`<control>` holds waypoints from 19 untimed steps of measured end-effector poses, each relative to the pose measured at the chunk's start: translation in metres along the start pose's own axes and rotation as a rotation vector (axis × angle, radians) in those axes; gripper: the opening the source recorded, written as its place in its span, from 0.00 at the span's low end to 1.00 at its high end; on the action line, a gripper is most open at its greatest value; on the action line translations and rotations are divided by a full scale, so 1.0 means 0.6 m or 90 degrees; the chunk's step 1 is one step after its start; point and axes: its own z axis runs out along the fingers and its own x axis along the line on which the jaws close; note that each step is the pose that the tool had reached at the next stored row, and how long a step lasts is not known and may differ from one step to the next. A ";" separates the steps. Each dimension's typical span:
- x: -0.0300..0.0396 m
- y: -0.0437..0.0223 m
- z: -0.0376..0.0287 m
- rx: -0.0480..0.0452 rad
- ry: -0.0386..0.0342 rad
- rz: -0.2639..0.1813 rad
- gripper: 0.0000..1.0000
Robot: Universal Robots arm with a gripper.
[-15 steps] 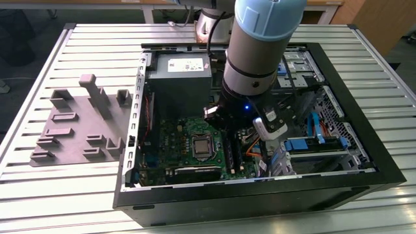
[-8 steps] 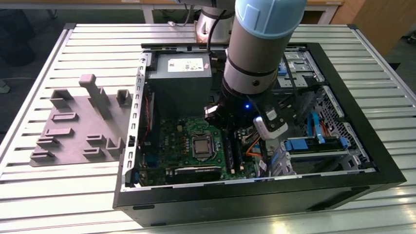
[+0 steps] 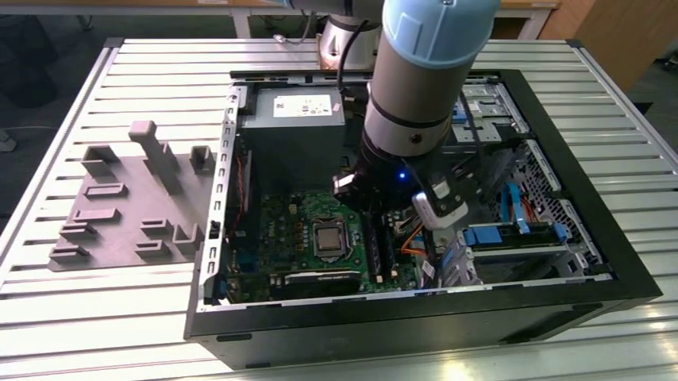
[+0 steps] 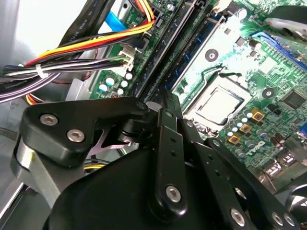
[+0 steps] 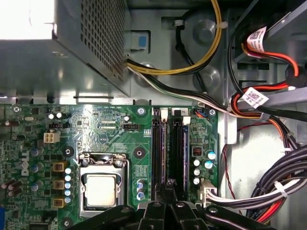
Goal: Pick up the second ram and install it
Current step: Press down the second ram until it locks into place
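My gripper (image 3: 373, 208) hangs low inside the open computer case (image 3: 593, 238), just above the motherboard (image 3: 307, 238). Its black fingers (image 4: 165, 108) are drawn together in both wrist views, so the gripper (image 5: 169, 192) is shut, with its tips over one end of the two long black memory slots (image 5: 170, 143). In the slot nearer the processor socket (image 5: 101, 189) a green-blue stick (image 4: 199, 40) stands on edge. The slot nearer the cables runs out from under the fingertips. I cannot tell whether the second ram sits in it.
Bundles of coloured cables (image 5: 259, 191) lie close beside the slots. The grey power supply box (image 3: 291, 131) stands at the case's far end, and a drive cage with blue cables (image 3: 509, 234) at the exterior view's right. A grey holder fixture (image 3: 132, 198) lies on the table outside the case.
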 end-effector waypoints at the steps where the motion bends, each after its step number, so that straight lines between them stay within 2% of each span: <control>1: 0.000 0.000 0.002 0.0001 0.0000 0.000 0.11; 7: 0.000 0.000 0.010 0.0003 0.0000 0.000 0.11; 12: -0.001 0.000 0.015 0.0031 0.0012 0.000 0.11; 14: -0.001 0.000 0.013 0.0033 0.0013 0.000 0.11; 16: 0.000 0.000 0.011 -0.0001 0.0001 0.000 0.11; 18: 0.000 0.000 0.003 -0.0016 -0.0002 0.000 0.11; 19: 0.000 0.000 -0.004 -0.0003 0.0002 0.000 0.11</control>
